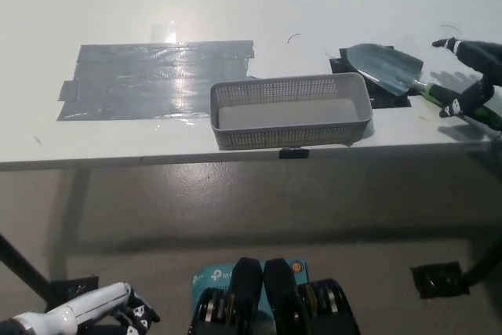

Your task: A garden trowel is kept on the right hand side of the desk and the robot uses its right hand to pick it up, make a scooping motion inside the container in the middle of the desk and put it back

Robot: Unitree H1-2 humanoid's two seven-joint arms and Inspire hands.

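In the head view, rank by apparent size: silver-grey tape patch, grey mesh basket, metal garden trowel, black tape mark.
1. silver-grey tape patch
2. grey mesh basket
3. metal garden trowel
4. black tape mark, partly hidden under the trowel, so unsure

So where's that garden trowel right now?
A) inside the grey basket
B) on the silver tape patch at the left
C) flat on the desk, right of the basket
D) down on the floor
C: the garden trowel lies on the desk right of the grey mesh basket, blade over black tape, the black right hand open by its handle.
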